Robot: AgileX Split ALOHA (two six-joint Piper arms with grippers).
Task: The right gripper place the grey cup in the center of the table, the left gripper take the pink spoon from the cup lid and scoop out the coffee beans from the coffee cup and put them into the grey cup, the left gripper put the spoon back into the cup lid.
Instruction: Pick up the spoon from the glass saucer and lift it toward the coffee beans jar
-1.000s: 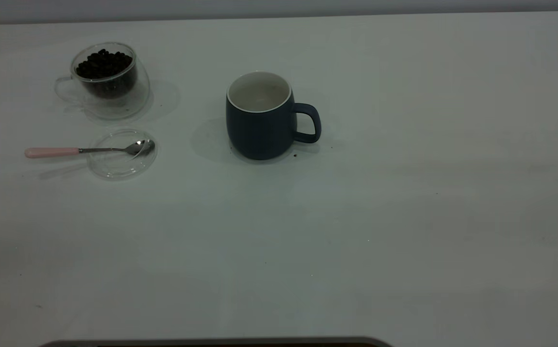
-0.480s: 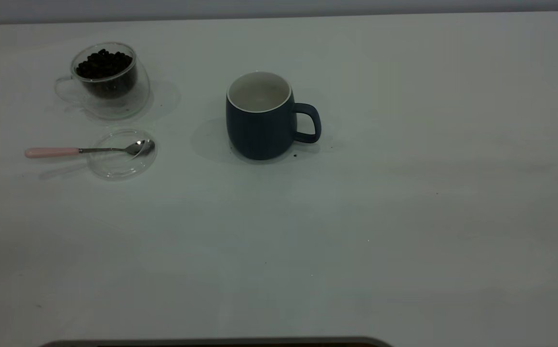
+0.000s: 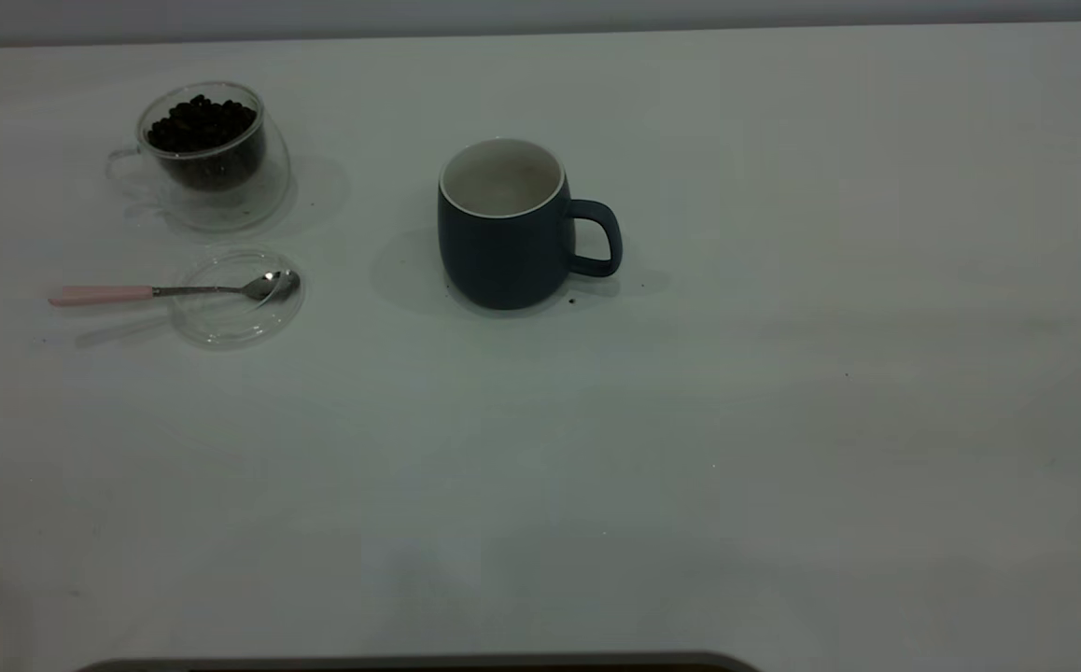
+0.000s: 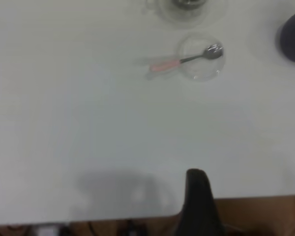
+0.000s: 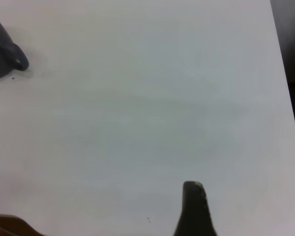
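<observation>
The grey cup (image 3: 494, 261) stands upright near the table's (image 3: 783, 420) middle, handle to the right. The coffee cup (image 3: 223, 191) with coffee beans (image 3: 200, 123) stands at the far left. In front of it the pink spoon (image 3: 167, 291) lies with its bowl on the cup lid (image 3: 237, 327), handle pointing left. Neither gripper shows in the exterior view. My left gripper (image 4: 196, 173) shows as one dark tip over the near table edge, far from the spoon (image 4: 187, 60) and lid (image 4: 202, 70). My right gripper (image 5: 192, 186) is likewise one dark tip, far from the grey cup (image 5: 0, 54).
A tiny dark crumb (image 3: 571, 301) lies by the grey cup's base. The table's right edge (image 5: 285, 98) runs close to the right gripper. A dark curved band (image 3: 410, 663) sits at the near edge.
No object has moved. A faint shadow has spread over the near left corner of the table.
</observation>
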